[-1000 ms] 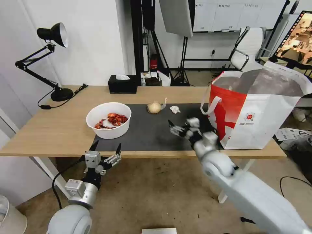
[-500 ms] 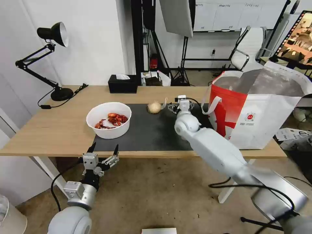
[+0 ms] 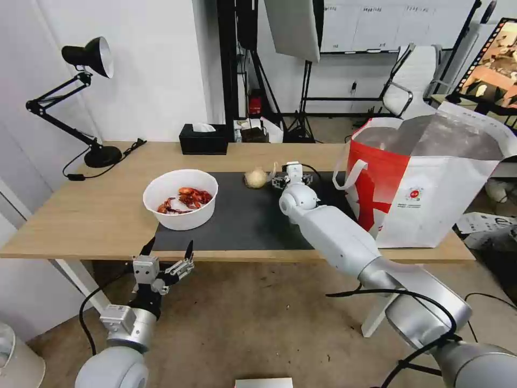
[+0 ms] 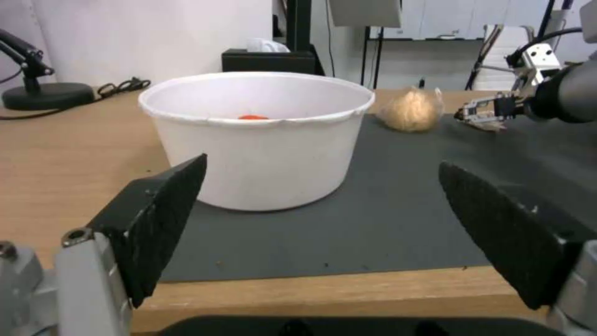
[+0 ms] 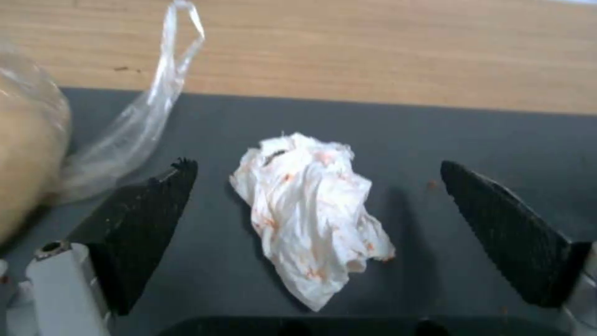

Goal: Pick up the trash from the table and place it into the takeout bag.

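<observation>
A small crumpled white tissue (image 5: pixel 311 214) with orange stains lies on the dark grey mat (image 3: pixel 247 221). My right gripper (image 5: pixel 318 164) stands open around it, one finger on each side, not touching. In the head view the right gripper (image 3: pixel 291 180) reaches over the mat, just right of the beige knotted bag (image 3: pixel 256 178). The white bowl (image 3: pixel 180 199) of red shells sits at the mat's left end. At the table's (image 3: pixel 81 215) right end stands the red-and-white takeout bag (image 3: pixel 431 178), its top open. My left gripper (image 3: pixel 164 258) hangs open just in front of the table's front edge, facing the bowl (image 4: pixel 261 140).
A black tissue box (image 3: pixel 203 139) sits at the table's back edge. A black desk lamp (image 3: pixel 86 59) stands on the far left corner with its cord on the wood. The beige bag's clear plastic tail (image 5: pixel 156 93) lies close to one right finger.
My right arm has swung from the mat's near edge by the takeout bag forward to the tissue, fingers now straddling it. The left gripper has sunk slightly.
</observation>
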Robot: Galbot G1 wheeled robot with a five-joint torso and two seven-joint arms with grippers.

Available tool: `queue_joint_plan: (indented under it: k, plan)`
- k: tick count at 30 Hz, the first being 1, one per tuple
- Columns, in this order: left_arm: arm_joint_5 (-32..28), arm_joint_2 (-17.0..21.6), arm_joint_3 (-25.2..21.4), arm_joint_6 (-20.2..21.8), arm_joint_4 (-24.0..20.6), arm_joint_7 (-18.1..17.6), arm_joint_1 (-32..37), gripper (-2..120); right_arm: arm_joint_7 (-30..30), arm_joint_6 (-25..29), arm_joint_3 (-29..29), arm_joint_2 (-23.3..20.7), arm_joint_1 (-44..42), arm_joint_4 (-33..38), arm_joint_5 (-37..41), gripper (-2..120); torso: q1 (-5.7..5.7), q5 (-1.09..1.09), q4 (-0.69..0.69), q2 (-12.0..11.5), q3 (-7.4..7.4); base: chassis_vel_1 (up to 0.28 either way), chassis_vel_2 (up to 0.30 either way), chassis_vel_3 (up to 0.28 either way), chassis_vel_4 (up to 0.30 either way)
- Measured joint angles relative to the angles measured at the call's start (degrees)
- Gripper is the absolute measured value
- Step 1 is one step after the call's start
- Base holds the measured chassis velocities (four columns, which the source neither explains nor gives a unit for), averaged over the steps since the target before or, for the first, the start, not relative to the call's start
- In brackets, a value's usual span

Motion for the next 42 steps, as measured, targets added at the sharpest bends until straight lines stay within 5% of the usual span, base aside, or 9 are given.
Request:
queue_joint_plan:
  k: [6, 29, 32, 42]
  plan:
    - [0.0, 0.0, -0.1, -0.6, 0.0, 0.0, 0.3, 100, -0.5, 0.2, 0.6, 0.6, 0.0, -1.5, 0.0, 93, 0.0, 0.0, 0.0, 0.0, 0.0, 0.0, 0.0, 0.0, 0.0]
    - [0.1, 0.1, 0.2, -1.2, 0.5, 0.0, 0.1, 100, -1.2, 1.6, 2.1, -1.0, -1.8, 1.0, 1.3, 10, 0.0, 0.0, -0.01, 0.0, 0.01, 0.0, 0.0, 0.0, 0.0]
    - [0.0, 0.4, -0.1, -1.3, -0.2, 0.0, 0.1, 100, -0.9, 3.2, 1.9, -4.7, -3.7, 9.2, 2.3, 0, 0.0, 0.01, 0.0, 0.0, 0.01, 0.0, 0.0, 0.0, 0.0]
    - [-0.2, 0.7, -0.5, -1.4, -2.0, -0.2, 0.5, 100, -1.1, 6.8, 3.5, -19.2, -10.6, 39.9, 2.4, 0, 0.0, 0.01, -0.01, 0.0, -0.01, 0.0, 0.0, 0.0, 0.0]
